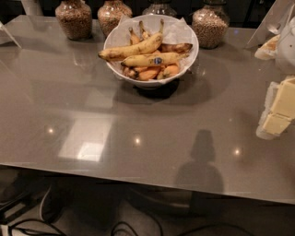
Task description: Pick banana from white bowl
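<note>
The banana (147,60) with a small blue sticker lies across the middle of the white bowl (192,54), which stands at the back centre of the grey table (138,120). A longer, more curved yellow banana (131,49) lies just behind it. Small orange-brown bananas (156,72) lie in front of and under it. White paper lines the bowl. My gripper (279,110) is at the right edge of the view, above the table, well to the right of the bowl and lower in the view. It holds nothing that I can see.
Several glass jars of brown grains stand behind the bowl, at the left (73,18), (113,13) and at the right (210,25). The table's near edge (138,177) runs across the bottom, with cables on the floor (50,221) below it.
</note>
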